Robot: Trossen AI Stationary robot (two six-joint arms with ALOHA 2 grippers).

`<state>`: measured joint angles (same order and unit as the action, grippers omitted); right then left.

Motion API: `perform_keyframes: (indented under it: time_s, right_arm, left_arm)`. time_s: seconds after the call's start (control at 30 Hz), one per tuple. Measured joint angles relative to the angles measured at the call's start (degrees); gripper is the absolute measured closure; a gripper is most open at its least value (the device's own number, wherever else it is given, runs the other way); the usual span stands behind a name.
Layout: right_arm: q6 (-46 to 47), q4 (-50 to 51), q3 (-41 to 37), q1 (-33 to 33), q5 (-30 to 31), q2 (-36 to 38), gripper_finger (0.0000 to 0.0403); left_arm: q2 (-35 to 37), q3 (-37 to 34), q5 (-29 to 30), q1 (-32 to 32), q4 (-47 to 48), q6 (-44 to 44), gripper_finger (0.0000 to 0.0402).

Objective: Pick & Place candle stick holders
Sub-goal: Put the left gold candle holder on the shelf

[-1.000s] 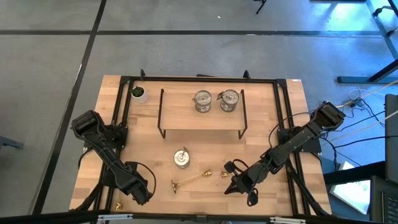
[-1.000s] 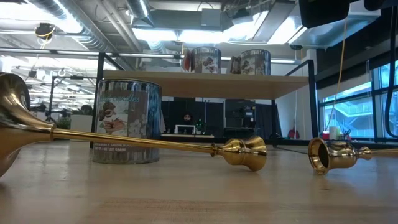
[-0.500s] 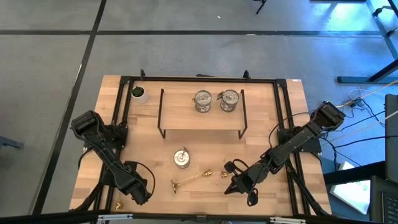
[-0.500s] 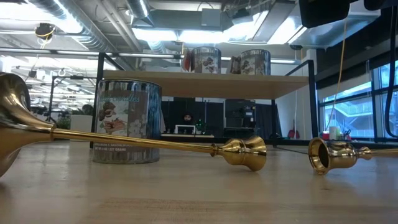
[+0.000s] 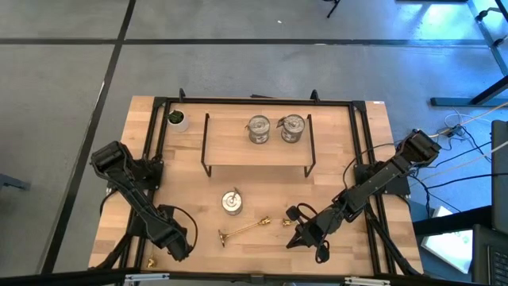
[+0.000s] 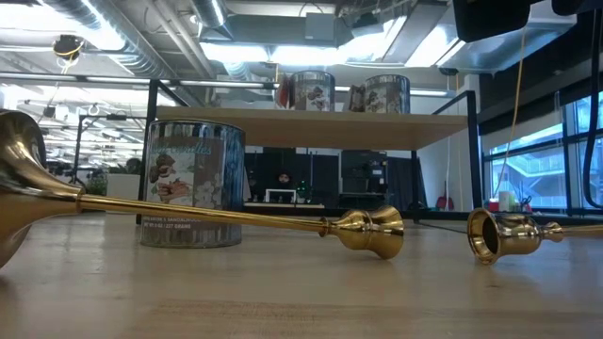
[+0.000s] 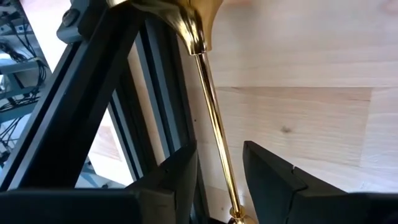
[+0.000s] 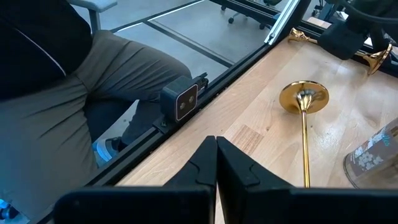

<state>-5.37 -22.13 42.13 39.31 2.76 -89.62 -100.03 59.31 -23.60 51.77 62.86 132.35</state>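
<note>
1. Left gripper (image 7: 219, 149) low at the table's near-left corner, by the black frame rail (image 7: 93, 106).
2. Fingers (image 7: 177, 180) apart, straddling the stem of the corner stick (image 7: 214, 112); a gap on each side of the stem, so not clamped on it yet.
3. Corner stick flat on the wood, flared end pointing away from the gripper.
4. Right gripper (image 8: 216, 155) near the table's near-right part, fingers pressed together, holding nothing.
5. Middle stick (image 5: 246, 230) lying flat near the front centre of the table (image 5: 341, 159), disc end towards the left arm, cup end towards the right gripper.
6. Third stick (image 6: 504, 234) also lying flat, just beyond the middle stick's cup end, near the right gripper but apart from it.
7. Loose silvery cup (image 5: 232, 202) upright on the table, just behind the middle stick and in front of the shelf.
8. Wooden shelf on black metal legs at the table's back centre, two more silvery cups side by side on it: left shelf cup (image 5: 259, 129) and right shelf cup (image 5: 292, 127).
9. Small white pot with a plant (image 5: 177, 119) at the back-left corner, beside the shelf.
10. Person (image 8: 74, 81) seated just off the table's front edge, seen in the right wrist view.
</note>
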Motion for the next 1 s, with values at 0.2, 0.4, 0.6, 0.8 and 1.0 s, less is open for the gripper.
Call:
perform_keyframes:
  time_s: [0.2,0.4,0.6,0.8,1.0]
  right_arm:
    - [0.0,0.0,0.0,0.0,0.0,0.0,0.0399]
    - [0.1,0.0,0.0,0.0,0.0,0.0,0.0399]
    - [0.2,0.0,0.0,0.0,0.0,0.0,0.0399]
    - [0.2,0.0,0.0,0.0,0.0,0.0,0.0399]
    - [0.5,0.0,0.0,0.2,0.0,0.0,0.0399]
  left_arm:
    - [0.0,0.0,0.0,0.8,-0.3,0.4,0.0281]
    - [0.0,-2.3,-1.9,1.1,-4.9,0.8,0.0279]
    - [0.1,-5.3,-2.0,0.5,-8.6,-1.1,0.0279]
    - [0.0,-5.4,-1.7,0.3,-8.5,-1.1,0.0318]
    - [0.2,-6.2,-2.0,0.5,-10.0,-1.0,0.0383]
